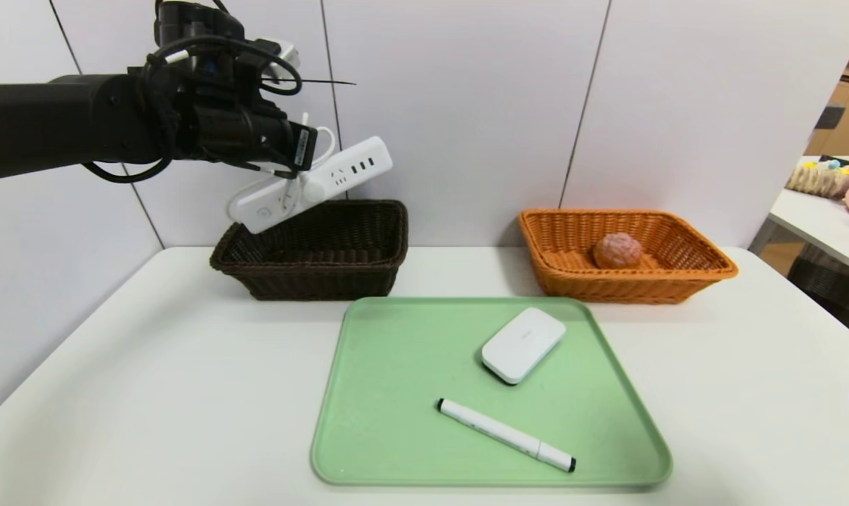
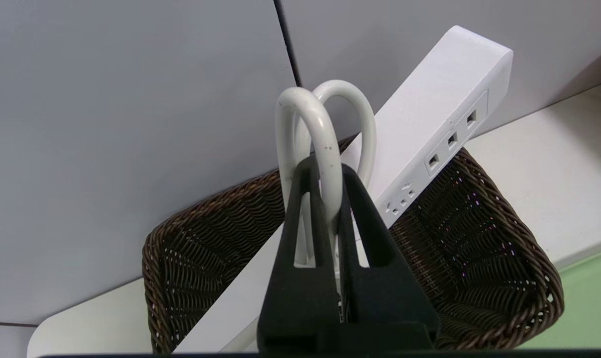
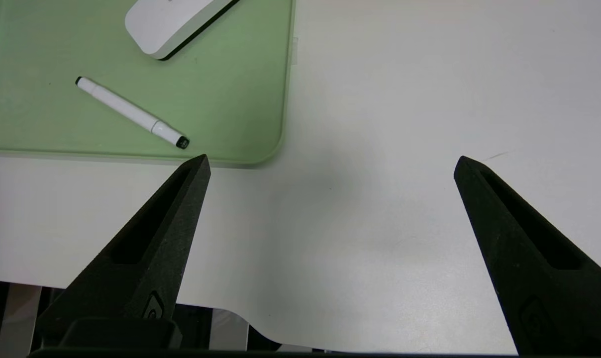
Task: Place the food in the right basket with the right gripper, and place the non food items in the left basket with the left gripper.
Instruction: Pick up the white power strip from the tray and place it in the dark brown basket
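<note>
Black left gripper (image 2: 329, 171) over dark brown woven basket (image 1: 319, 284), pinched narrow on looped white cable (image 2: 325, 144) of long white power strip (image 1: 319, 184); strip hangs tilted, long axis slanting across basket mouth, one end raised toward tray side, body lying below pincer; left arm nearer; lowering probably wants strip turned more along basket, else end may catch rim

Black right gripper (image 3: 332, 166) idle, wide and empty, above white table near tray corner

White rounded box (image 1: 523, 344) and white black-tipped marker (image 1: 507, 434) on green rectangular tray (image 1: 389, 393), likely next for left
</note>
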Motion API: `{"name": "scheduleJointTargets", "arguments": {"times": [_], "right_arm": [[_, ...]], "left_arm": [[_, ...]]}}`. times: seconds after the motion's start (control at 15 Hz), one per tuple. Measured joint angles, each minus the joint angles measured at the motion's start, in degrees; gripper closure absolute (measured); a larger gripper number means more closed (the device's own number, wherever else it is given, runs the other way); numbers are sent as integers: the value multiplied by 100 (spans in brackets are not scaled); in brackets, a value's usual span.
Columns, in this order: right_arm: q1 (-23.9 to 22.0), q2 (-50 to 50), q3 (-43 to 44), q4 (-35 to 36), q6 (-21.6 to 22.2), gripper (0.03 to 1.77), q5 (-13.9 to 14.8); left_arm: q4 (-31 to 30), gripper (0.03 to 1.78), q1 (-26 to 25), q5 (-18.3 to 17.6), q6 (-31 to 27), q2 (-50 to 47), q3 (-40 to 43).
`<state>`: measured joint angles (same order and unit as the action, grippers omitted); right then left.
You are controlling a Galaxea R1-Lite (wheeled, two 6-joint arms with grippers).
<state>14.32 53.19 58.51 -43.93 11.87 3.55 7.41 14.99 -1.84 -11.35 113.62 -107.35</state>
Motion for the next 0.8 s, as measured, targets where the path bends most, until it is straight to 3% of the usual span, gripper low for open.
{"name": "scheduleJointTargets", "arguments": {"times": [0.8], "right_arm": [[-11,26,-6,15,0,10,108]], "left_arm": [[-52,171,-91,-5,50,532,85]]}}
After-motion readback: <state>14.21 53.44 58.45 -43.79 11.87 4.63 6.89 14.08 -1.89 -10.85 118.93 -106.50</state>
